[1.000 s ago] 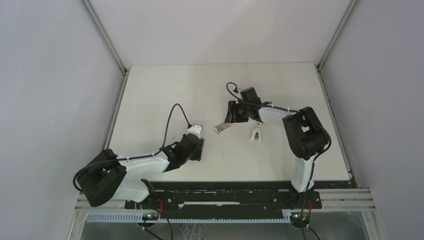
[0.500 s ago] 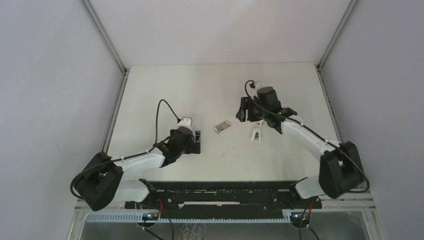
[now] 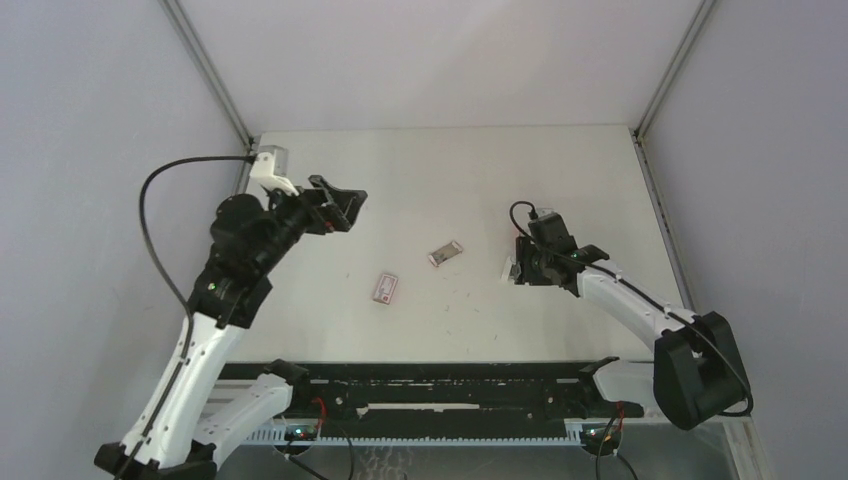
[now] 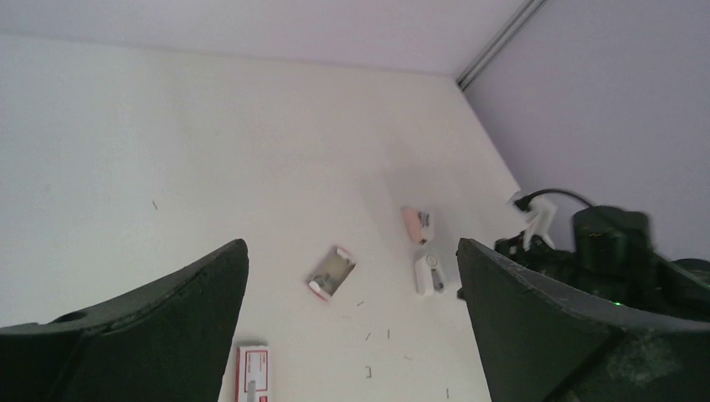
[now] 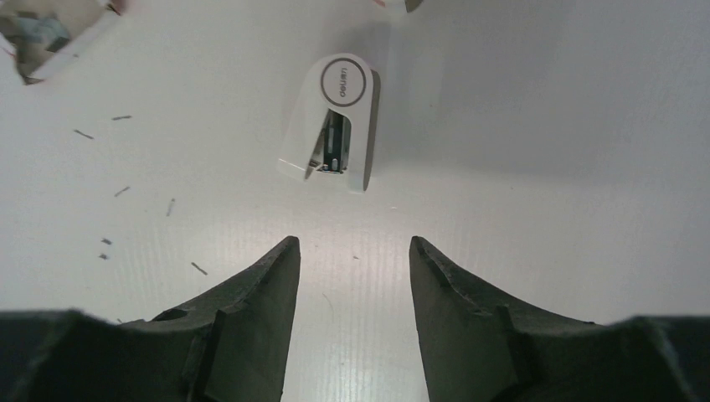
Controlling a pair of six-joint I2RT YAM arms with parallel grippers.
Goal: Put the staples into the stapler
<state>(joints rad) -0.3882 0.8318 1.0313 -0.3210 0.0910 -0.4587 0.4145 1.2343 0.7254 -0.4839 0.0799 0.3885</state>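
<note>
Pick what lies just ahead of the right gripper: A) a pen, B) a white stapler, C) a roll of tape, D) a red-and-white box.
B: the right wrist view shows the white stapler lying just ahead of the right gripper, untouched, the jaws standing apart.

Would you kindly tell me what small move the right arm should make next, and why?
Probably ease the right gripper forward to straddle the white stapler: its jaws stand open and empty just short of it, roughly in line with it.
</note>
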